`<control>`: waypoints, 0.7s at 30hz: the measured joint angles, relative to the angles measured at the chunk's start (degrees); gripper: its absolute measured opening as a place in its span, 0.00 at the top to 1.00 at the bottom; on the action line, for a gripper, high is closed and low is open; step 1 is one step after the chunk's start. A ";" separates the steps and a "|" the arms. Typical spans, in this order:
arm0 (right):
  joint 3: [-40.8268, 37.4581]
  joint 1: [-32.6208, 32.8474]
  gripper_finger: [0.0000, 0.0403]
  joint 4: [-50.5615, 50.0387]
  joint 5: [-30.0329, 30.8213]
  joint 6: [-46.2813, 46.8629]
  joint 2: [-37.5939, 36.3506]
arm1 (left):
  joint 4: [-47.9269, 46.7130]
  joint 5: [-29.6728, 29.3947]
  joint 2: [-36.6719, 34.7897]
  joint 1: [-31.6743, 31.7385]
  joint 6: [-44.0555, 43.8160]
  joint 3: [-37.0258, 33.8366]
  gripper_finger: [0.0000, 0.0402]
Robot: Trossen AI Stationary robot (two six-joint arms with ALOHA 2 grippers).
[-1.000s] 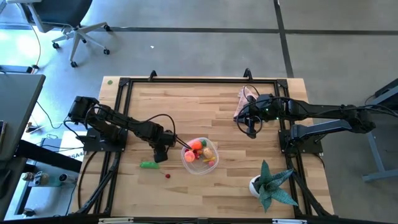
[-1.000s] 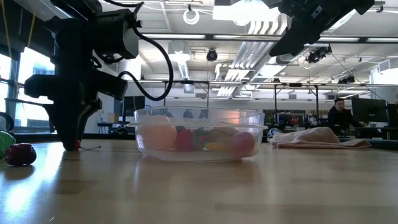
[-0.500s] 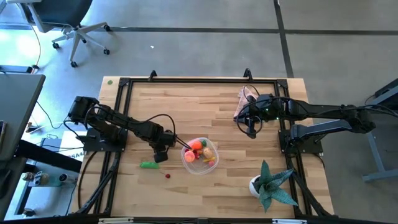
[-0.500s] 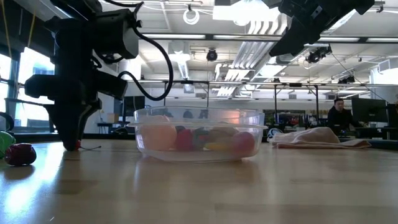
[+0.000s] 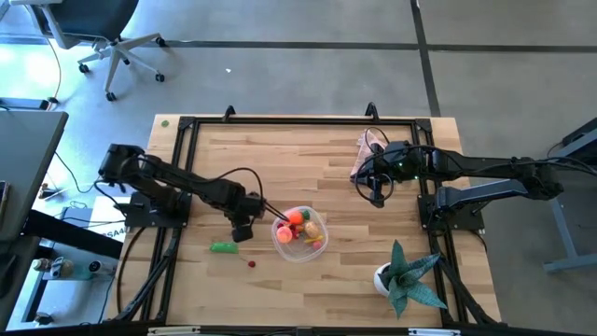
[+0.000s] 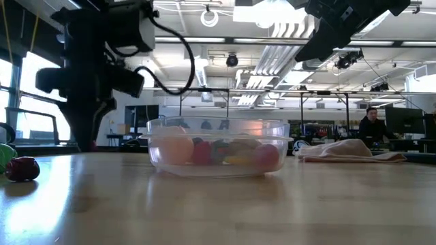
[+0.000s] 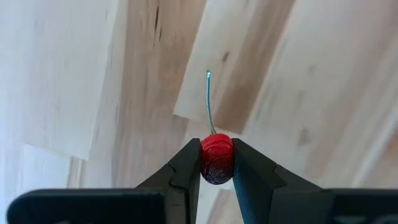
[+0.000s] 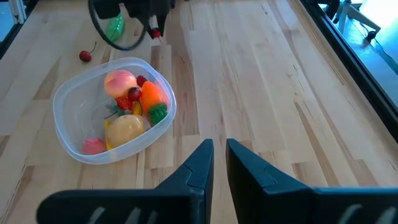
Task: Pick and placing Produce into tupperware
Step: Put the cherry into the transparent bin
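Seen from above, the left gripper (image 5: 242, 231) hung just beside the clear tupperware (image 5: 319, 245), which already held an orange carrot (image 5: 293, 217) and other toy produce; a green pod (image 5: 222, 247) and a loose red cherry (image 5: 251, 263) lay on the wooden table (image 5: 308, 159) a little beyond that claw, away from the container. The right gripper (image 5: 376, 197) waited well apart, near the pink cloth (image 5: 367, 154). At table height, the tupperware stood full of rounded pieces, and the loose cherry sat off to one side. Through the left wrist camera, the claw was pinched narrowly on a red cherry (image 7: 216, 159), its thin stem (image 7: 210, 102) pointing forward. Through the right wrist camera, that arm's jaws were almost shut on nothing. The step looked like carrying: next, the claw needed to travel over the rim and release.
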 joint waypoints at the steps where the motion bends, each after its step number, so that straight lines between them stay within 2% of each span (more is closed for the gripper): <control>1: 0.00 0.01 0.92 -0.02 0.02 0.00 -0.02 | -0.73 -0.04 -0.64 0.00 0.00 0.53 0.82; 7: 0.00 0.02 0.92 0.02 0.00 0.00 -0.02 | -3.14 -0.37 -4.84 0.00 0.04 4.99 0.82; 12: 0.00 0.02 0.92 0.00 0.02 0.00 -0.02 | -3.13 -4.93 -5.97 -0.04 0.17 10.77 0.82; 21: 0.01 0.01 0.92 0.01 0.02 0.00 0.00 | 4.97 -9.43 -0.09 -3.07 4.99 18.96 0.82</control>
